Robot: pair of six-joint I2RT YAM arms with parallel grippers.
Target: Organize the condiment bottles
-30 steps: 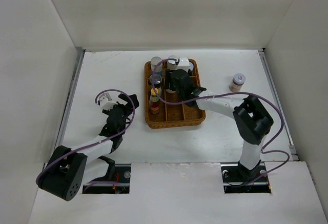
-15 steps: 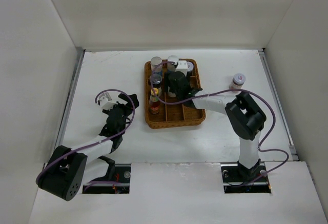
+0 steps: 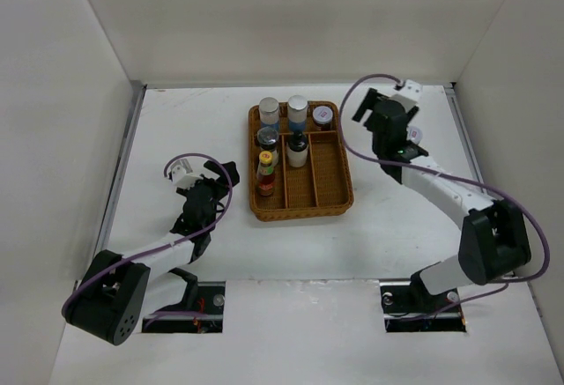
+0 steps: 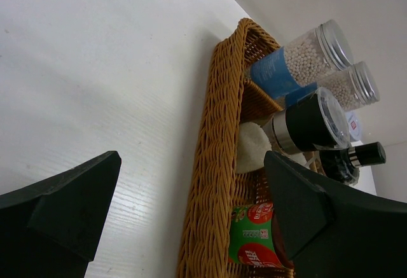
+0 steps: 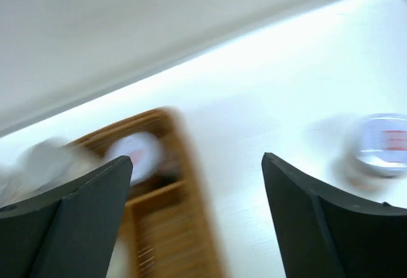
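Here the lone jar [image 5: 381, 143] stands just outside the spread right gripper [image 5: 197, 163].

right gripper [image 5: 197, 158] off tray [image 3: 300, 213], near lone jar [image 5: 381, 141]

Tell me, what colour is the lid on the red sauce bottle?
Its round cap is yellow; top external view shows it best.

The top view is bright and even, lit softly from above; the white table [image 3: 176, 129] carries only faint shadows beside the wicker tray [image 3: 330, 182]. The left wrist view is sharp, but its fingers [image 4: 57, 208] are nearly black, without detail. The right wrist view is smeared by motion blur: the tray and a small jar [image 5: 381, 141] lose their edges.
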